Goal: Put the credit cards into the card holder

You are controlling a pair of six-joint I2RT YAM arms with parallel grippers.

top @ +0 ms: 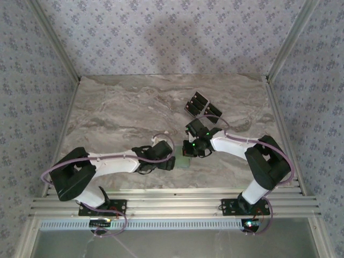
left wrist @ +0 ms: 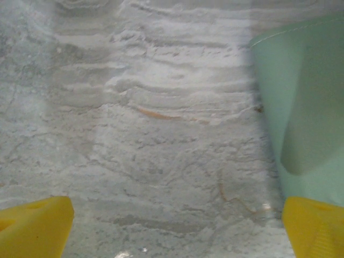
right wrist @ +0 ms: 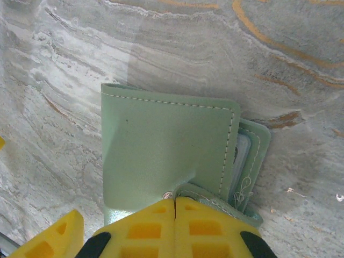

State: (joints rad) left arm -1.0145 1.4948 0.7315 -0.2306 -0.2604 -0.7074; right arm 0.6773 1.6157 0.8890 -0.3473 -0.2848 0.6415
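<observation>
Two arms meet at the middle of the marble table (top: 118,113) and we have both wrists low over the work. From above, the card holder (top: 184,162) lies flat as a small pale green patch between the left gripper (top: 171,160) and the right gripper (top: 190,152), near the front edge. We see the credit cards (top: 201,106) well apart from it, a glossy black cluster on the far side of the right wrist. On the left wrist camera the left gripper (left wrist: 174,231) stands wide, its yellow fingertips (left wrist: 32,226) spread to the two lower corners over bare stone, with the holder's (left wrist: 301,97) green panel just beside the right tip. On the right wrist camera the holder (right wrist: 166,145) is folded over, white stitching along its top panel and a grey-blue inner strip peeking out on the right. The right gripper (right wrist: 175,215) has its yellow fingers (right wrist: 145,228) pressed together with no gap, sitting on the holder's near edge; whether they nip any material we cannot tell.
</observation>
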